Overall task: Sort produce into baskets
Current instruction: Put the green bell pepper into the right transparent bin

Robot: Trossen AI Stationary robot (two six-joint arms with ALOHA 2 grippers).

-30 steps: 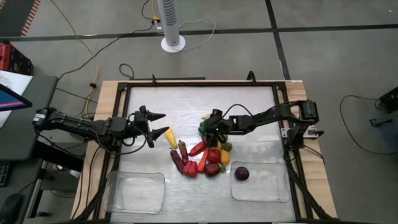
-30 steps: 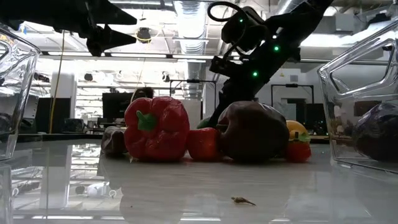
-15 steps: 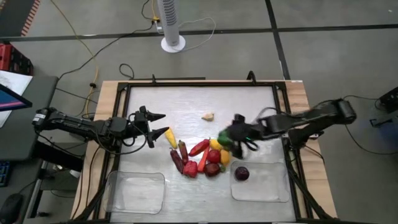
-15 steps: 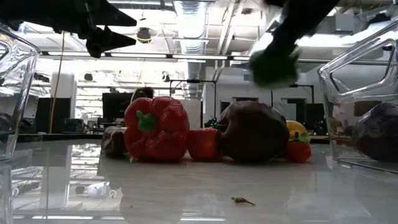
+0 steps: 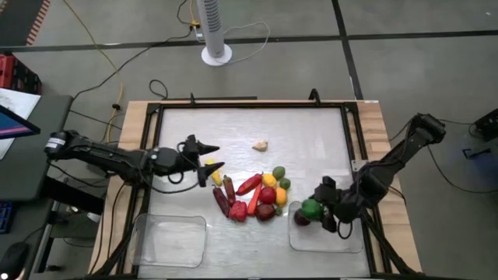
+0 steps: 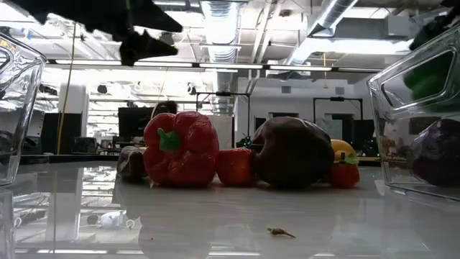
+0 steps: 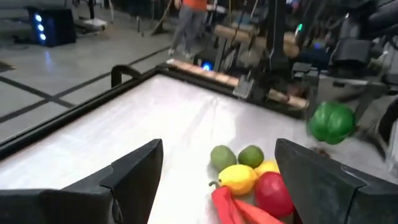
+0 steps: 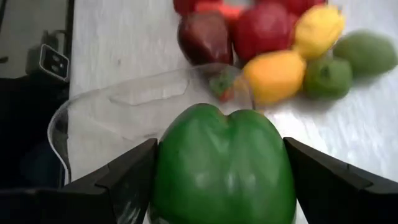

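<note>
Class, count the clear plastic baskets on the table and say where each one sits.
2. One basket sits at the table's near left corner, with nothing in it. The other basket sits at the near right corner, where the right gripper holds a green pepper over it.

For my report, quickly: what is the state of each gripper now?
Left gripper: open, empty.
Right gripper: holding the green pepper over the right basket.

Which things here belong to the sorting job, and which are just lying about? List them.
Job:
green pepper in the right gripper
right basket
purple piece in it
left basket
produce pile
yellow pepper by the left gripper

Lying about:
tower fan
floor cables
</note>
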